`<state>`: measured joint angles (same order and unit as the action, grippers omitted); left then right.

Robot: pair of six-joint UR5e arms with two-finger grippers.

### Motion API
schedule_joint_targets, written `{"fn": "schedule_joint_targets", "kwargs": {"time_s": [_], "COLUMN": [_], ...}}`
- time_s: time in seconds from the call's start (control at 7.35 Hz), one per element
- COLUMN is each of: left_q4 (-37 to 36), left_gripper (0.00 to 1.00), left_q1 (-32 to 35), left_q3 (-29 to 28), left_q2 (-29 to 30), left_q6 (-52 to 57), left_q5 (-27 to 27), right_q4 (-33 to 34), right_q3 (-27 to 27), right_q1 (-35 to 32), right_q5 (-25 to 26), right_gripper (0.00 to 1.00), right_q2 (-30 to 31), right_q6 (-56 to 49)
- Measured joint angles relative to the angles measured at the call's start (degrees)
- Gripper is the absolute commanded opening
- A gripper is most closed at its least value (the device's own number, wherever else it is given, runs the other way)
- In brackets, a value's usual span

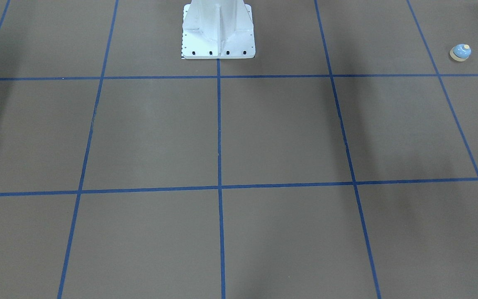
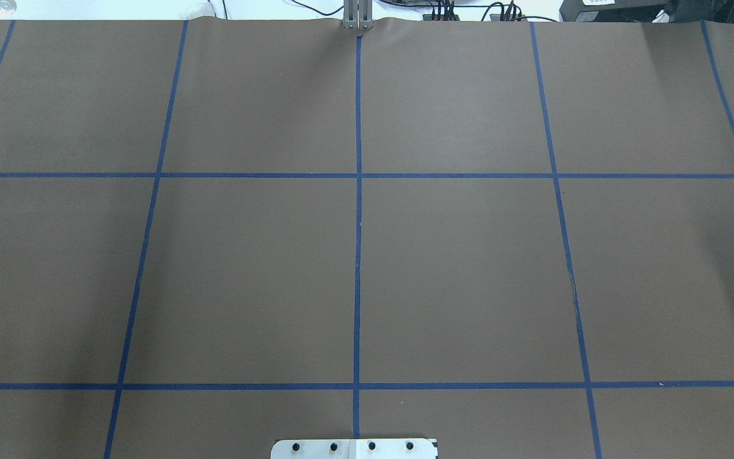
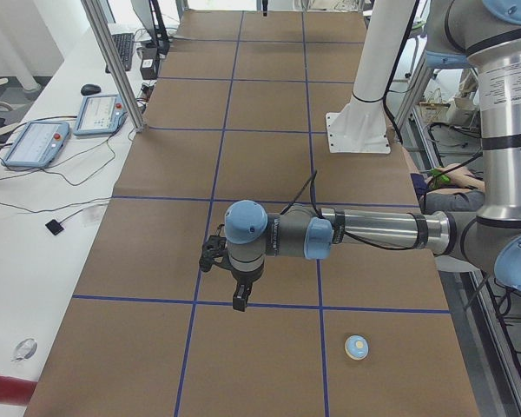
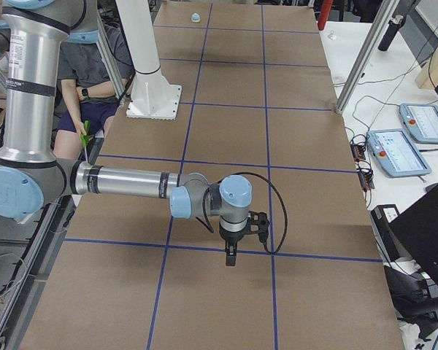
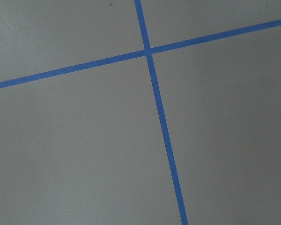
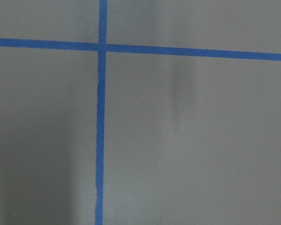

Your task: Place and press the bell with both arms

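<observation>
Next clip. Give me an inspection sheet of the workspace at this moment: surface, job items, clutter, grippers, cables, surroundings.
Surface: brown paper mat with a blue tape grid, lying flat.
Job's things: bell upright near the table's end on the robot's left, untouched.
Clutter: nothing seen.
Grippers: left gripper and right gripper point down above the mat, nothing seen in them; open or shut cannot be told.
Cables: black cable loops off the right wrist; loose leads on the side bench.
Surroundings: white pedestal; teach pendants; a seated person behind the robot.
</observation>
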<state>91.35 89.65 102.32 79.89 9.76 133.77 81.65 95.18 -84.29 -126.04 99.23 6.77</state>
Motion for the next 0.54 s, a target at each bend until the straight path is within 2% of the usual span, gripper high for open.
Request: {"fn": "schedule_joint_targets", "kwargs": {"time_s": [0.54], "left_q4": [0.1], "left_gripper": [1.00], "left_q1": [-0.1], "left_q3": [0.6], "left_q2": [0.0], "left_q6": [0.5], "left_q5": [-0.9], "right_q4": [0.0], "right_q3": [0.1], "right_q1": [0.0], "right_q5": [0.0], "right_gripper": [1.00], "right_q2": [0.0], "right_q6": [0.0]}}
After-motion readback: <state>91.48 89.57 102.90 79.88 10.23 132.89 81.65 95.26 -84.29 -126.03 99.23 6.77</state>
